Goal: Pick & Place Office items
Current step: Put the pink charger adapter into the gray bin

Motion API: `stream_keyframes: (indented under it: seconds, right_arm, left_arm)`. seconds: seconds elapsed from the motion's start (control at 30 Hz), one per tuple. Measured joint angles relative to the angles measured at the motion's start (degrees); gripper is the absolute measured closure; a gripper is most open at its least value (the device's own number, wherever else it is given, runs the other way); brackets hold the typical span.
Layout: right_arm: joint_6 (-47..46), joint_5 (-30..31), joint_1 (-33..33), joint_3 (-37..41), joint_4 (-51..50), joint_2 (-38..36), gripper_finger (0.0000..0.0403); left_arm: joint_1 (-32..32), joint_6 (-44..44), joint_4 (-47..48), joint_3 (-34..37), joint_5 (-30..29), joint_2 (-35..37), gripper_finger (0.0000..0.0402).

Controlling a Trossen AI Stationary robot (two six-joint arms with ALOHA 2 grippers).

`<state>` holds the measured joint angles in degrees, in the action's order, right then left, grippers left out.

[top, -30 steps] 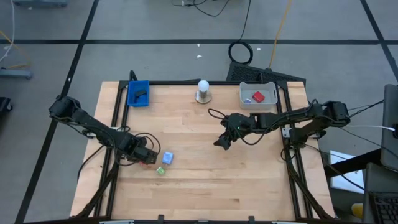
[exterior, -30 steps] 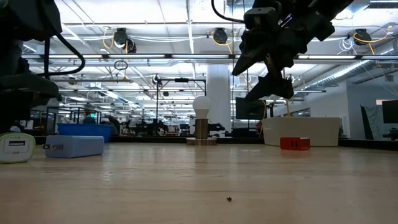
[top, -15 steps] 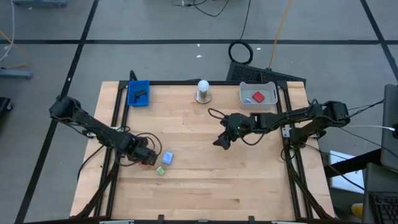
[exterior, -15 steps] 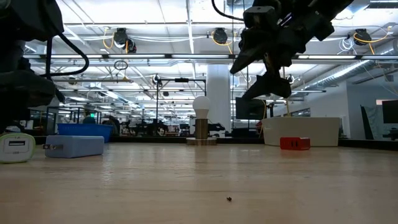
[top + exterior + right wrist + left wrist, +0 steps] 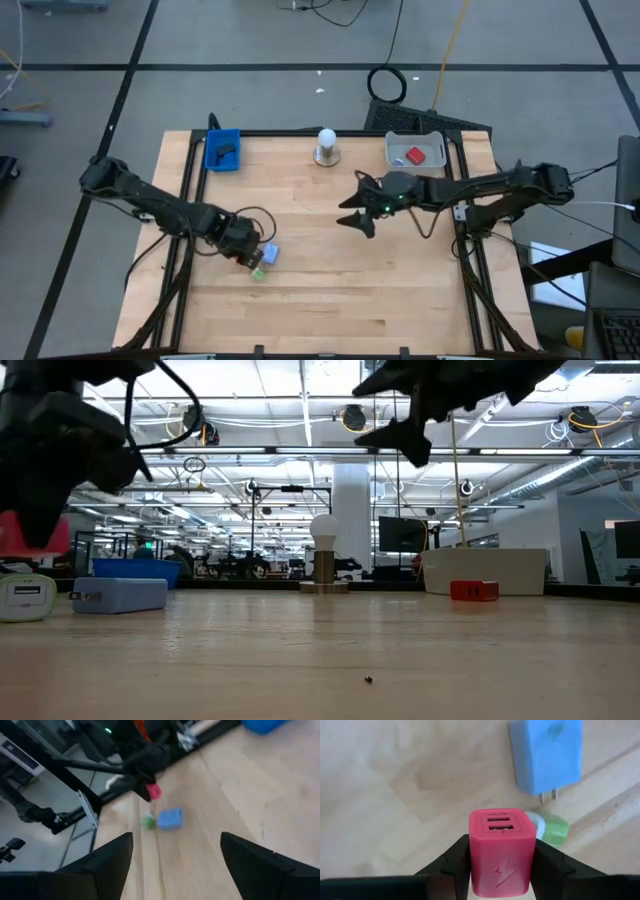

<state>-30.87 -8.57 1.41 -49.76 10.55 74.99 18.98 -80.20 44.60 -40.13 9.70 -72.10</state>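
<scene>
Now the left hand (image 5: 502,870) is clamped on a red charger (image 5: 502,851), lifted off the bench (image 5: 330,290) near its left edge; the right hand (image 5: 357,211) hangs mid-bench, fingers apart.

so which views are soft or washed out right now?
Right wrist view: motion-blurred all over, the blue charger and green plug smeared. Left wrist view: the red USB charger held in the left gripper is sharp; the wood behind is soft and pale. Low view: ceiling lights glare, arms nearly silhouetted. High view: evenly lit, sharp.
</scene>
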Motion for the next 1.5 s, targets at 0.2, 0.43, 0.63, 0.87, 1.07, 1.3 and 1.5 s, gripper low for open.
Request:
stream_keyframes:
  seconds: [0.2, 0.43, 0.63, 0.87, 1.07, 1.3, 1.5]
  right_arm:
    - [-0.4, 3.8, 2.0, 0.0, -3.8, -6.9, 0.0108]
    - [-7.6, 4.0, 5.2, 0.0, -6.1, -11.2, 0.0108]
    - [-10.6, 2.8, 6.7, 0.0, -7.5, -11.6, 0.0108]
    - [-1.1, 1.0, 6.9, 0.0, -7.3, -12.9, 0.0108]
    - [11.2, 1.1, 6.9, 0.0, -7.3, -15.9, 0.0108]
    - [25.0, 1.0, 6.9, 0.0, -7.3, -18.7, 0.0108]
    - [31.4, 0.0, 6.9, 0.0, -7.4, -18.9, 0.0108]
  left_arm:
    - [-5.3, 9.1, 11.4, -5.9, -4.0, 0.0, 0.0249]
    - [-11.7, 19.5, 18.5, -13.6, -14.5, 0.0, 0.0249]
    - [-16.8, 30.6, 18.6, -19.6, -21.1, 0.0, 0.0249]
    - [-23.2, 42.0, 17.3, -26.4, -16.0, 0.1, 0.0249]
    - [-29.4, 48.1, 12.7, -30.0, -3.8, 0.1, 0.0249]
    - [-36.0, 51.5, 7.7, -30.3, 15.0, -1.3, 0.0249]
    - [-37.5, 55.2, 6.7, -30.3, 31.4, -8.0, 0.0249]
